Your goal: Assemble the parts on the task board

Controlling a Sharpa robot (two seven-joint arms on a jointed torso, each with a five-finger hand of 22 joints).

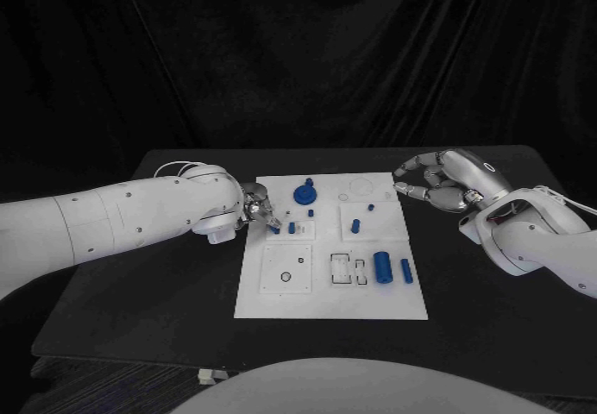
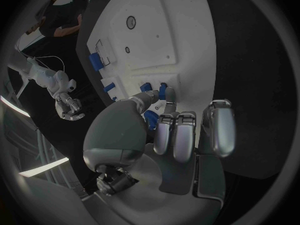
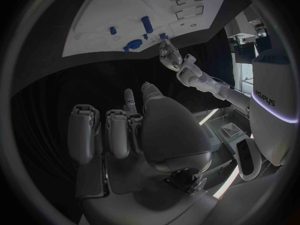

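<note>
The white task board (image 1: 326, 297) lies in the middle of the black table. My left hand (image 1: 253, 209) is at the board's left edge; its thumb and a finger pinch a small blue peg (image 1: 273, 229) (image 2: 163, 91) that touches the board, and the other fingers (image 2: 178, 135) are curled. Beside it stand two more small pegs (image 1: 292, 228). A round blue part (image 1: 304, 193) sits further back. Near the right edge lie a thick blue cylinder (image 1: 383, 266) and a slim one (image 1: 405, 270). My right hand (image 1: 445, 179) (image 3: 147, 130) hovers off the board's far right corner, fingers curled in on nothing.
A blue peg (image 1: 355, 226) stands in the board's right-middle plate, with a tiny blue piece (image 1: 371, 207) behind it. A square plate with a hole (image 1: 286, 276) and rectangular slots (image 1: 346, 267) take up the near half. Bare black table (image 1: 149, 293) surrounds the board.
</note>
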